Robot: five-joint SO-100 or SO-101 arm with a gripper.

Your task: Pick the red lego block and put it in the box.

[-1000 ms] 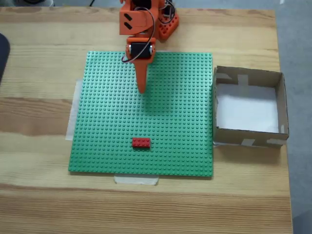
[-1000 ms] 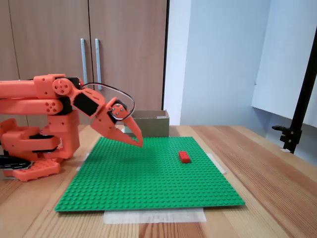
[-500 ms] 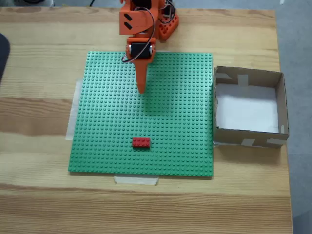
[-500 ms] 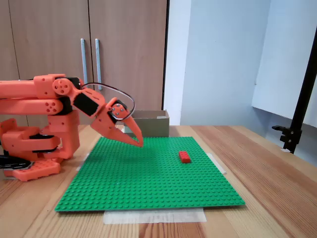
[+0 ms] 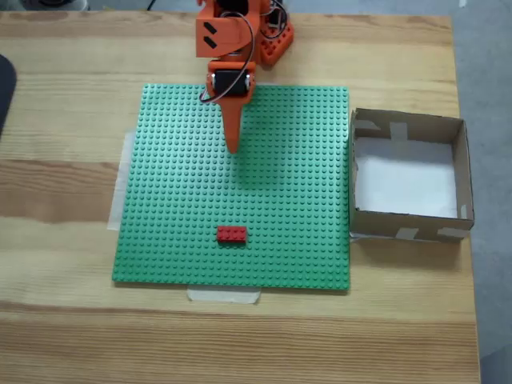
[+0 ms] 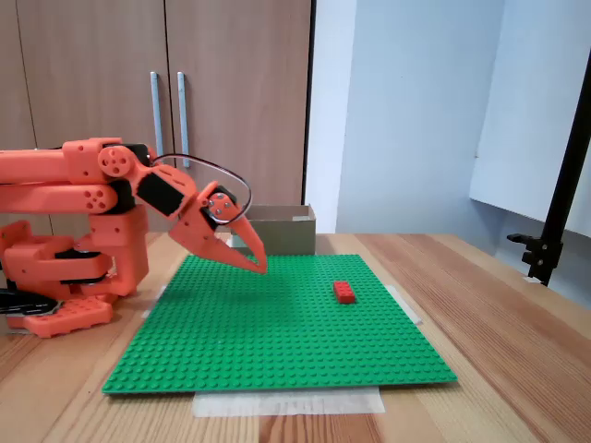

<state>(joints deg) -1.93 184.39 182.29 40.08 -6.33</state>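
Note:
The red lego block (image 5: 232,234) lies flat on the green baseplate (image 5: 304,200), toward its near edge; from the side it shows as the red lego block (image 6: 344,292). My orange gripper (image 5: 233,147) points down over the upper middle of the plate, well short of the block, and from the side the gripper (image 6: 260,266) hangs just above the studs. Its jaws are shut with nothing between them. The box (image 5: 462,172) of brown cardboard stands right of the plate, its white bottom bare; from the side the box (image 6: 282,229) is behind the gripper.
The arm's orange base (image 6: 55,277) sits at the plate's far edge. Pale tape (image 5: 223,296) holds the plate to the wooden table (image 5: 64,336). A black pole with a clamp (image 6: 554,221) stands at the right. Cupboard doors (image 6: 138,92) rise behind.

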